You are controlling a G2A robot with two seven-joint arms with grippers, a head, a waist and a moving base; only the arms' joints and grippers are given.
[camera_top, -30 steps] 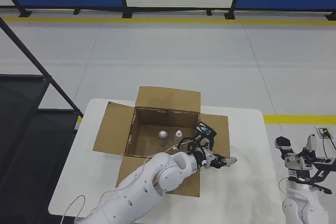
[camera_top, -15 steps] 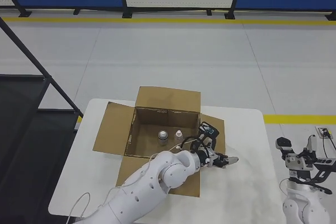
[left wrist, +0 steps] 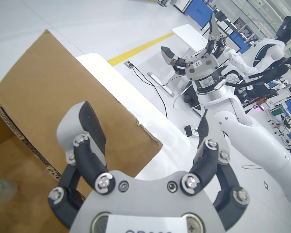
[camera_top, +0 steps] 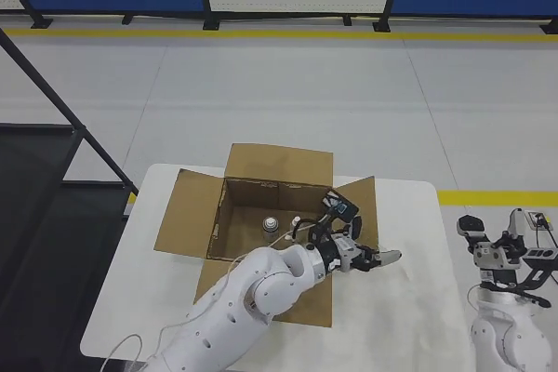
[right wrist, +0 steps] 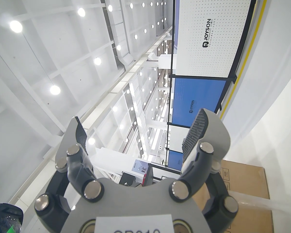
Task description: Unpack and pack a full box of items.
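Item: cardboard box (camera_top: 274, 219), brown and open-topped. It stands on a white table (camera_top: 400, 307) with four flaps out. The far flap rises behind the opening, the left flap lies flat, the near flap lies under the left arm, and the right flap (camera_top: 358, 200) stands tilted up and outward. Contents on the box floor: one clear bottle (camera_top: 272, 224), upright, near the middle. Just beside it, toward the right flap, is a small white-capped item (camera_top: 298, 221), partly hidden by the arm and too small to name. The left wrist view catches the bottle (left wrist: 0, 190) low inside the box, below the corrugated edge of the right flap (left wrist: 63, 86). Left gripper (camera_top: 377, 258): outside the box, just beyond its near right corner and over bare table. Its fingers are spread wide and grasp nothing. In its own wrist view (left wrist: 145, 120) one finger (left wrist: 89, 120) overlaps the right flap's face, and whether it touches cannot be told. Right gripper (camera_top: 507, 244): well apart from the box, past the table's right edge. It points upward, released, with nothing between its fingers, as seen from the left wrist (left wrist: 189, 37) and in its own view (right wrist: 140, 122). Surroundings: a black metal rack (camera_top: 37, 232) left of the box, and a yellow floor line (camera_top: 502, 197) to its right.
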